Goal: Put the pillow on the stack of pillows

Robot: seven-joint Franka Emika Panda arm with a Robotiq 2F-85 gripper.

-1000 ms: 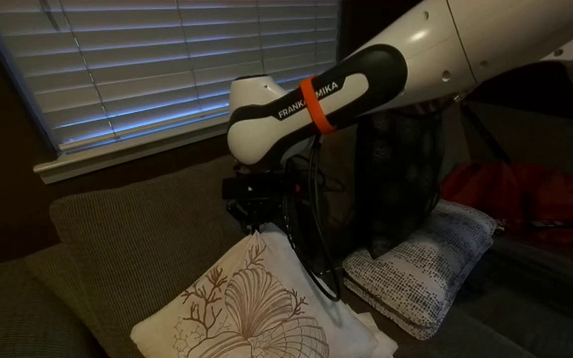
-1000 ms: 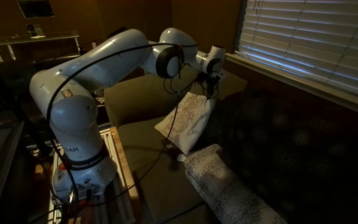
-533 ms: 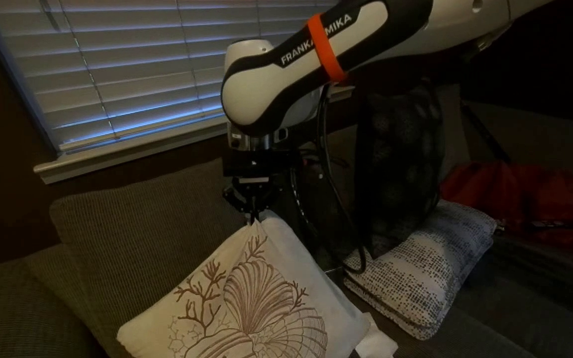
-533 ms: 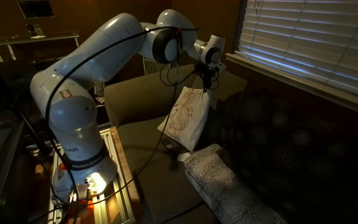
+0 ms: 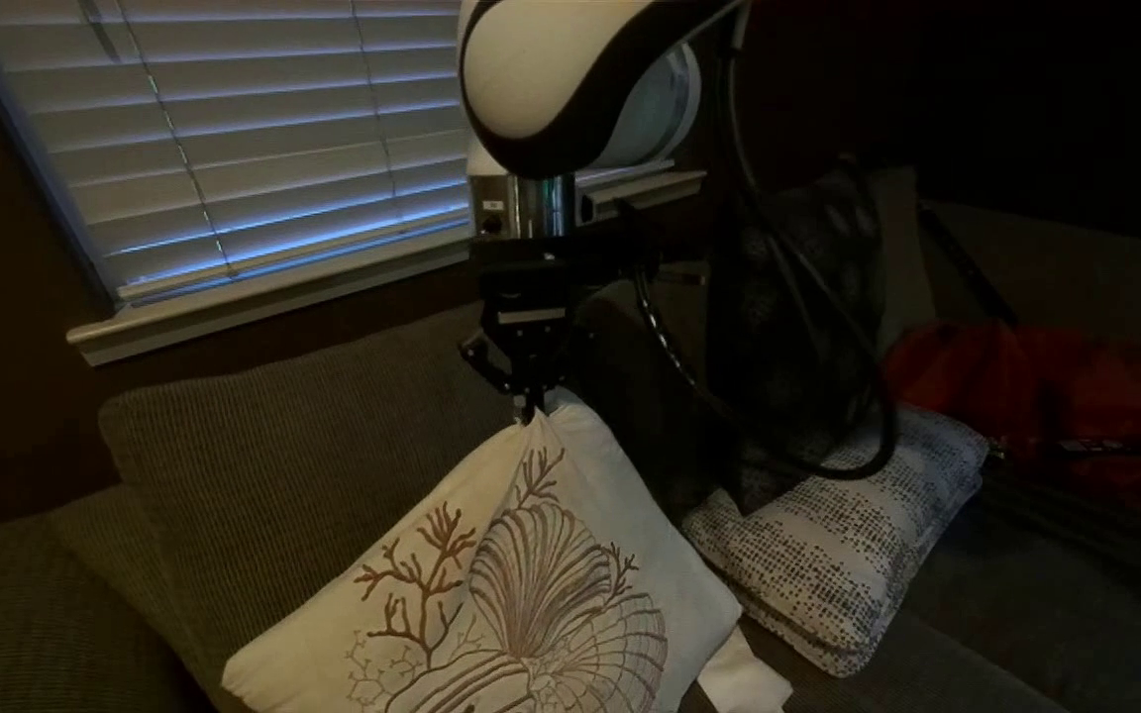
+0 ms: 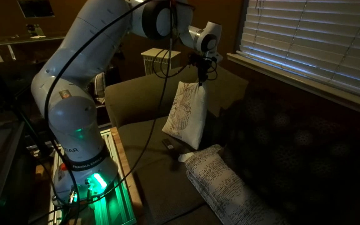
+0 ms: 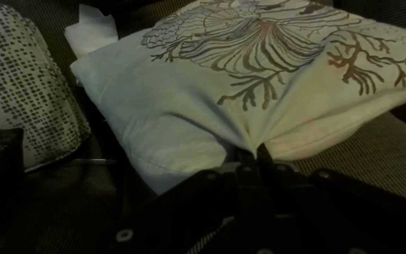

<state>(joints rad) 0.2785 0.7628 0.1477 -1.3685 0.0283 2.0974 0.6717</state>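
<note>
Cream pillow (image 5: 501, 584) pinched in the tool (image 5: 530, 408), right beside the stack (image 5: 828, 564)

In an exterior view: window blinds (image 5: 263, 139) top left, ribbed sofa back (image 5: 313, 446) under them, then that pillow, tilted, brown coral design showing, tool squeezing a fold of its upper edge. A crumpled white thing (image 5: 744, 678) pokes out just below its right corner. Next over, the pale dotted pillow (image 5: 818, 584) lies flat and the dark pillow (image 5: 764, 356) stands upright by it, can't tell if it's resting on it. Red fabric (image 5: 1036, 386) at far right.
</note>
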